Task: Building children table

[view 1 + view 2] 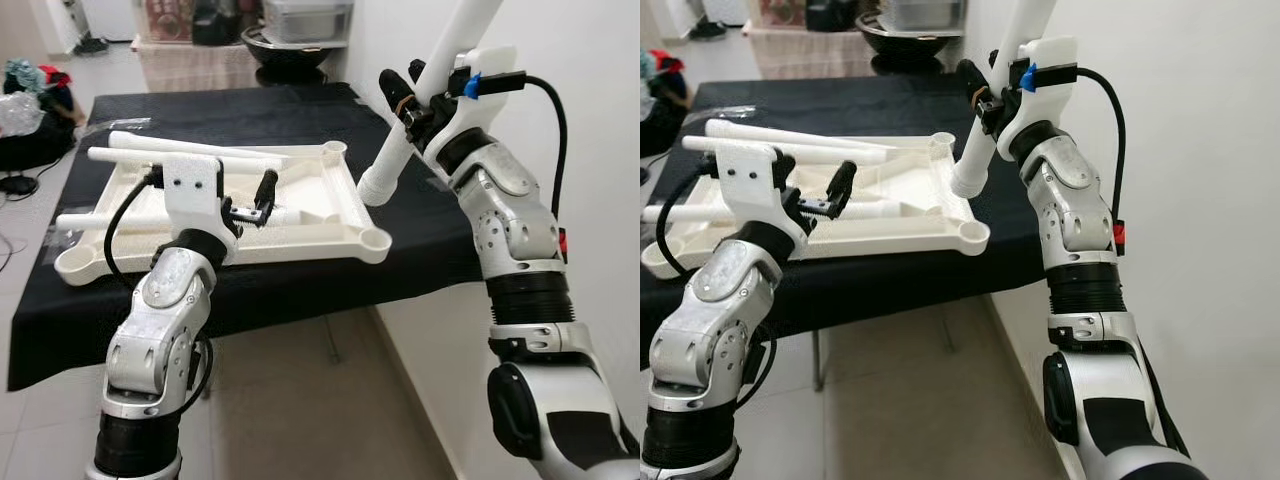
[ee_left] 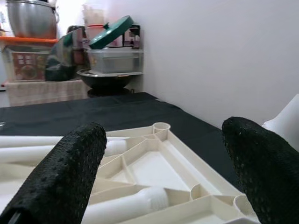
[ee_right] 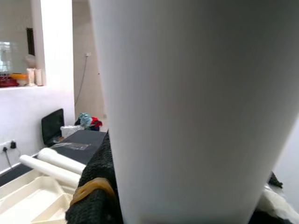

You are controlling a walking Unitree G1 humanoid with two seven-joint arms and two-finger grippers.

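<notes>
Your right gripper was clamped on a white leg, held steeply tilted, fat end down and toward the left, hanging above the tabletop's right edge. The tabletop lay upside down on the black table, and its near right socket sat just below and nearer than the leg's end, so I'd guess that's your target. Your left gripper was wide open and empty over the tabletop's near middle. More legs lay across the far left.
</notes>
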